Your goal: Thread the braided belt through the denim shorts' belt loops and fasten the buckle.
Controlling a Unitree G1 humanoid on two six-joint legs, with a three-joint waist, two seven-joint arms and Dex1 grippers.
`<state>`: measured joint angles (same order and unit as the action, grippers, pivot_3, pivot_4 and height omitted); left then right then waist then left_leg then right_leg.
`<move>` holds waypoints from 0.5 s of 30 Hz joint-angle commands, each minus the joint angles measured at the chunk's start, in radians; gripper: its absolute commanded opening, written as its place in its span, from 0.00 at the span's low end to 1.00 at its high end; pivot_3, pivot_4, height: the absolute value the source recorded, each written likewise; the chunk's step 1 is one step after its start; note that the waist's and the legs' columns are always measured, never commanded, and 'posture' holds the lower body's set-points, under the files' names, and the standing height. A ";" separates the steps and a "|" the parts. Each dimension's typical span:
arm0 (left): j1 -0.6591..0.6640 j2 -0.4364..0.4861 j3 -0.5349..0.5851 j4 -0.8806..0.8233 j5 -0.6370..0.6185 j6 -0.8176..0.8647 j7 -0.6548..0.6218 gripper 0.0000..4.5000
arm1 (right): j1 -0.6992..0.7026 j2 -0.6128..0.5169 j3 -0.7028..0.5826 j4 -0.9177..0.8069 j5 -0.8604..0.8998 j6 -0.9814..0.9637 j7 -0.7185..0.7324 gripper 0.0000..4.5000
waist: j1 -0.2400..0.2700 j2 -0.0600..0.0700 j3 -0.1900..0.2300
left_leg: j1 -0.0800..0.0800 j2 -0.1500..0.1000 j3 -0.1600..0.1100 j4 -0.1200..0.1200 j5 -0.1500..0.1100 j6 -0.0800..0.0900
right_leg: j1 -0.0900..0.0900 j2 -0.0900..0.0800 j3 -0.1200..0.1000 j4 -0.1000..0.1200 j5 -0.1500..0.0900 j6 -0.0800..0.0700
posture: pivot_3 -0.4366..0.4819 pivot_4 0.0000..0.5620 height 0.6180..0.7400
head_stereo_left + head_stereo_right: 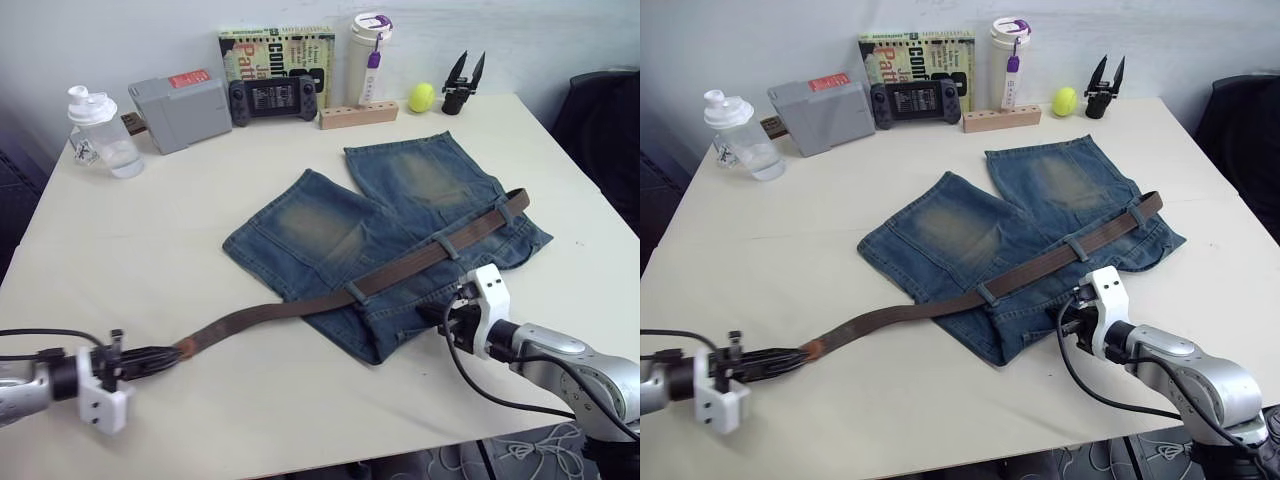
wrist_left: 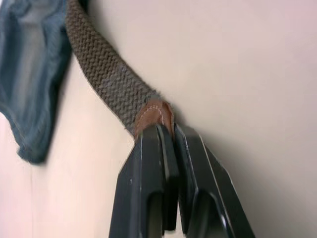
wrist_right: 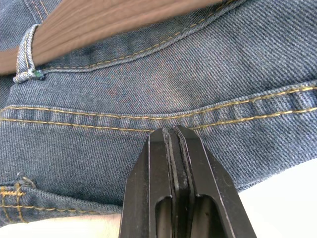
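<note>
The braided belt lies across the denim shorts.

You were working in a lab or office: a pale table against a plain wall, holding a game controller, book, spare gripper and shaker bottle.

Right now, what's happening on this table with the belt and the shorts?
The braided belt already runs through the belt loops along the waistband of the denim shorts, with a long tail trailing off to the robot's left. The left tool is shut on the belt's leather tip at that end. The right tool is closed with its fingertips on the denim near the waistband. No buckle is visible, so fastening looks not yet done.
</note>
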<state>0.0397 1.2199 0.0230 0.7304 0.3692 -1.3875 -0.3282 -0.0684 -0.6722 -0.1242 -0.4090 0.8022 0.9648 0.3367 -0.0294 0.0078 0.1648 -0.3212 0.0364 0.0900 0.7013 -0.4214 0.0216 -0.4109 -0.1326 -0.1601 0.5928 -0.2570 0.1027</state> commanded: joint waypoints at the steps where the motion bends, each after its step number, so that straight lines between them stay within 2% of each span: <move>1: -0.020 0.064 -0.045 0.213 0.249 0.074 0.142 0.33 | 0.012 0.014 0.031 0.028 -0.030 0.041 -0.003 0.00 | 0.001 0.005 -0.005 | 0.002 -0.001 0.002 -0.004 0.000 0.000 | 0.002 -0.001 0.000 0.000 0.000 0.000 | 0.48 0.27 0.88; 4: -0.088 0.070 -0.078 0.251 0.294 0.071 0.223 0.60 | 0.003 0.019 0.035 0.032 -0.040 0.045 0.007 0.00 | 0.000 0.015 -0.012 | 0.006 -0.001 0.008 -0.008 0.000 0.001 | 0.001 -0.003 0.000 0.000 0.000 0.000 | 0.48 0.27 0.88; 7: -0.132 0.062 -0.101 0.249 0.290 0.032 0.248 0.88 | -0.001 0.022 0.040 0.037 -0.056 0.045 0.019 0.00 | 0.001 0.021 -0.016 | 0.007 -0.001 0.010 -0.009 0.000 0.001 | 0.001 -0.003 0.000 0.002 -0.001 -0.001 | 0.48 0.27 0.88; 8: -0.145 0.050 -0.107 0.220 0.243 0.003 0.234 0.96 | -0.004 0.023 0.041 0.039 -0.059 0.046 0.022 0.00 | 0.001 0.023 -0.017 | 0.007 -0.001 0.011 -0.009 0.000 0.001 | 0.000 -0.004 0.000 0.003 -0.001 -0.001 | 0.48 0.27 0.88; 11: -0.167 0.020 -0.146 0.093 0.061 -0.025 0.176 0.98 | -0.013 0.025 0.040 0.044 -0.069 0.046 0.032 0.00 | 0.001 0.024 -0.018 | 0.009 -0.002 0.012 -0.009 0.000 0.001 | 0.000 -0.005 0.000 0.004 -0.001 -0.001 | 0.48 0.27 0.88; 15: -0.067 0.044 -0.284 -0.351 -0.423 0.248 -0.019 0.98 | -0.031 0.035 0.022 0.043 -0.069 0.034 0.049 0.00 | 0.001 0.014 -0.016 | 0.012 -0.005 0.012 -0.008 0.000 0.002 | -0.001 -0.016 -0.002 0.008 -0.001 -0.001 | 0.48 0.27 0.88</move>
<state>-0.0420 1.2562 -0.2170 0.5308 0.1303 -1.2250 -0.2798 -0.1034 -0.6525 -0.1214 -0.3833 0.7447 0.9837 0.3830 -0.0287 0.0221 0.1487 -0.3085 0.0309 0.1011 0.6940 -0.4215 0.0237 -0.4118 -0.1498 -0.1609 0.6015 -0.2576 0.1018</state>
